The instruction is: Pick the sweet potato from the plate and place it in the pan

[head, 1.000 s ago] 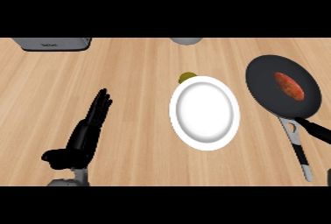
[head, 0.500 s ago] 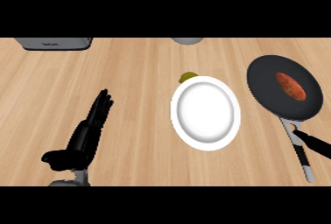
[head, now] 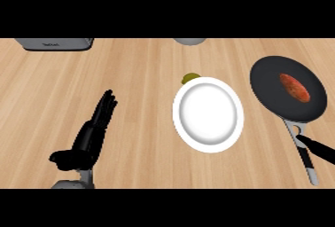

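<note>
Lying inside the pan (head: 313,116), long axis diagonal, upper left to lower right: sweet potato (head: 294,86) | plate (head: 208,140) left of pan, bare | right hand (head: 318,148) just below potato, at pan's handle, fingers unreadable | left hand (head: 88,137) far left of pan, fingers straight, resting on table (head: 137,66)

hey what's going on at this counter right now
The sweet potato already lies in the black pan at the right, and the white plate in the middle holds nothing. The right hand shows only at the right edge, over the pan's handle. The left hand rests open on the left. A small green thing sits behind the plate.
</note>
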Robot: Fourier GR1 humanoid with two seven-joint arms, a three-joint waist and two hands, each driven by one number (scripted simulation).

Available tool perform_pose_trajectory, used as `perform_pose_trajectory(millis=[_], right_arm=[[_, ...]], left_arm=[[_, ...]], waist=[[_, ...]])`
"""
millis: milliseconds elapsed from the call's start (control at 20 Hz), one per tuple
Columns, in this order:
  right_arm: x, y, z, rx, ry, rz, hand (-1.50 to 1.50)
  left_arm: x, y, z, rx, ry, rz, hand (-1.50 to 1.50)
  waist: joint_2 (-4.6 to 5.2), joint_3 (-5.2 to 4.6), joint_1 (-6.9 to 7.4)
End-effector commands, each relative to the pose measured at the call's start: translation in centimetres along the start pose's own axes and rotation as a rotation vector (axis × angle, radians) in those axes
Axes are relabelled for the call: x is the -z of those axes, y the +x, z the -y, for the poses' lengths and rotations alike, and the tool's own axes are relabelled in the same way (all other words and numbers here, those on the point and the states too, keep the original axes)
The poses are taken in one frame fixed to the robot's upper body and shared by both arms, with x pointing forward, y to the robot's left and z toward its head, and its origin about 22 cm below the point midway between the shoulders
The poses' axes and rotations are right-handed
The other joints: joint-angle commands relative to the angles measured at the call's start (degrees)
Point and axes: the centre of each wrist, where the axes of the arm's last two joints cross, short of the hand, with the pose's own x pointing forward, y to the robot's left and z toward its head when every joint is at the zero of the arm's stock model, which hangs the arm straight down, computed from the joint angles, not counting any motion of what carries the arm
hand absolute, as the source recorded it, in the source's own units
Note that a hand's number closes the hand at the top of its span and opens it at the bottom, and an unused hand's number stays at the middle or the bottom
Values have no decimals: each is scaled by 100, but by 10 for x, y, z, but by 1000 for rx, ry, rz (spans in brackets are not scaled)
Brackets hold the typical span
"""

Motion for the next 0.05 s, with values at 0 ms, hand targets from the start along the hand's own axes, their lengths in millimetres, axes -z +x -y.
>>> perform_pose_trajectory(millis=[0], right_arm=[[-3, 16, -15, -55, -36, 24, -150]], left_arm=[[12, 11, -16, -22, -10, 2, 0]], waist=[[0, -2, -1]])
